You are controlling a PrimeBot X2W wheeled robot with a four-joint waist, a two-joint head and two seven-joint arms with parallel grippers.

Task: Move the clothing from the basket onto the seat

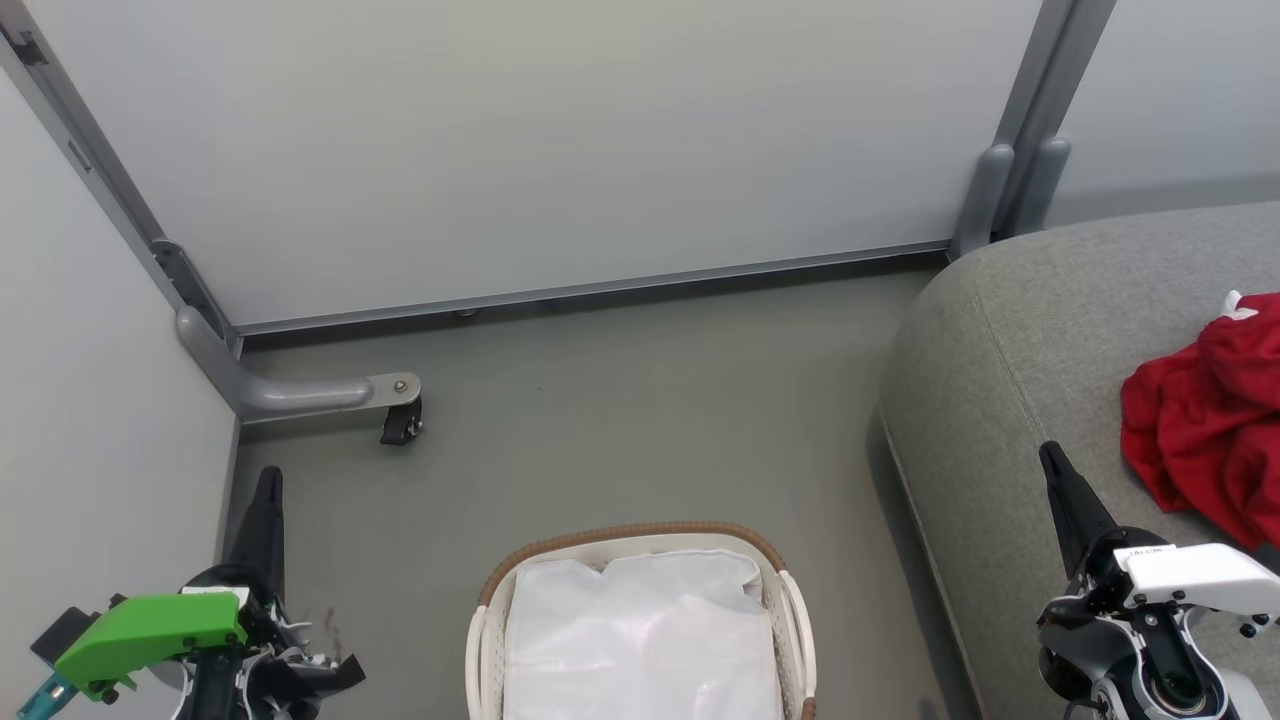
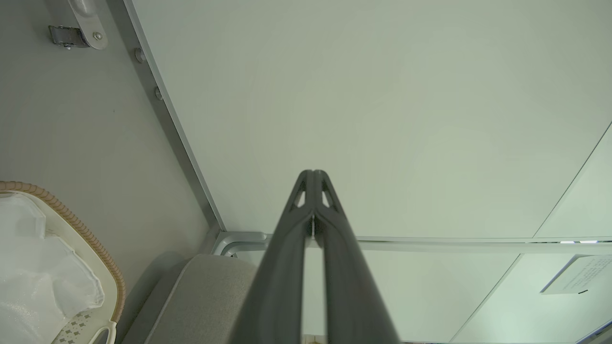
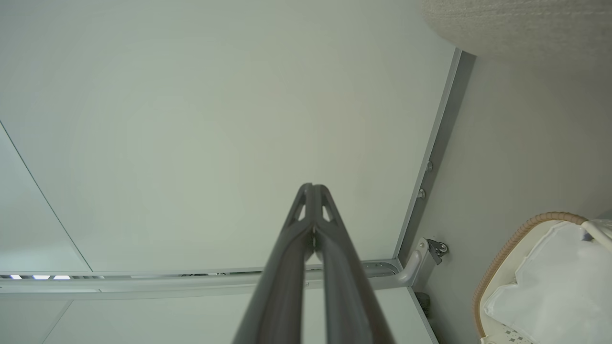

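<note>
In the head view the basket stands on the grey floor in the near middle. The part of it in frame holds a crumpled white liner cloth, with no red on top of it. The seat fills the right side, and the clothing lies on it as a bunched red heap with a bit of white trim, running off the right edge. The left gripper hangs near left over the floor and the right gripper near right over the seat's front. Neither touches anything.

The left wrist view looks along that gripper's fingers toward a pale panel. Its jaws are pressed together at the tips and grip nothing. The basket rim and liner sit to one side, and the seat's rounded corner is beside them.

In the right wrist view the jaws are likewise pressed together and empty, with the basket, the white liner showing inside it, off to one side.

By my judgement the transfer is done or very nearly. What remains is to check the basket's near end, which the frame cuts off, and whether a garment hides under the liner.
</note>
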